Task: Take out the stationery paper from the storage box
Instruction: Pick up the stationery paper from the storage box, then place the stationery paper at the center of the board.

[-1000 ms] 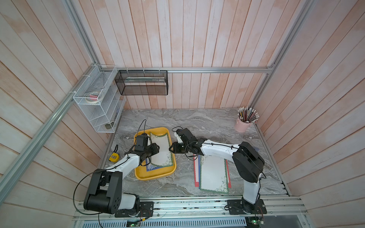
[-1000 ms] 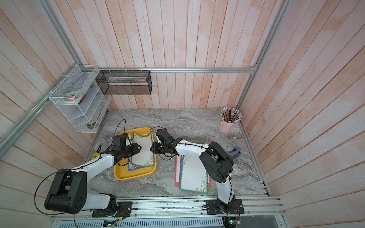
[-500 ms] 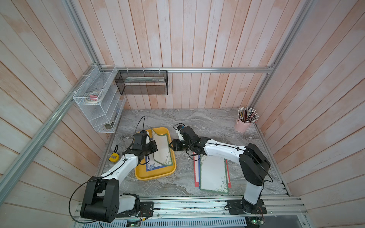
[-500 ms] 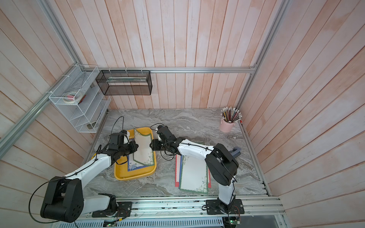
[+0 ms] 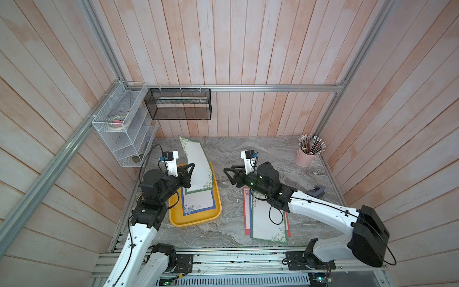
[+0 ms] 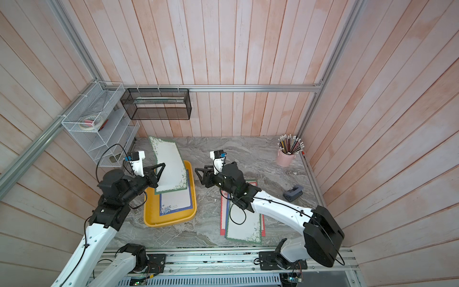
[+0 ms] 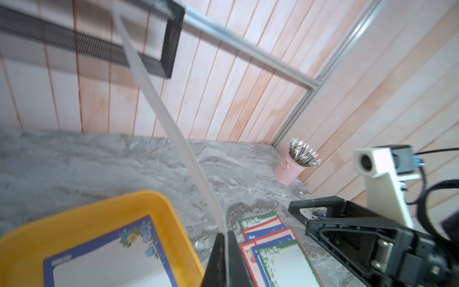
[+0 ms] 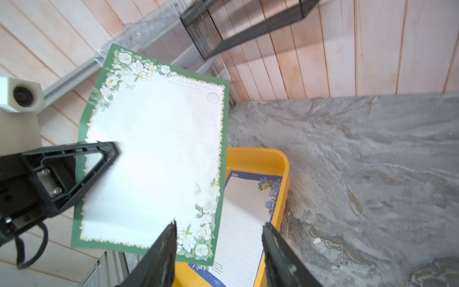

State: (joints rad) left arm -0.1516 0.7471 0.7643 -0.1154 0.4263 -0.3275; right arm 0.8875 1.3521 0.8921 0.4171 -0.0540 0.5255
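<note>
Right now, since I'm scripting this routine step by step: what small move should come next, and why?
Probably ease the right pincer forward onto the free edge of the green-bordered sheet. The left pincer is shut on it, lifted above the yellow tray; the right one stands open beside it, near the stack of sheets.

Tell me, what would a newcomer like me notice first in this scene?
The eye goes first to the green-bordered sheet, held curling in the air above the yellow tray by the left gripper, shut on its edge. Beside it the right gripper hovers open, and a blue-bordered sheet lies in the tray. A pile of sheets lies on the table under the right arm.
</note>
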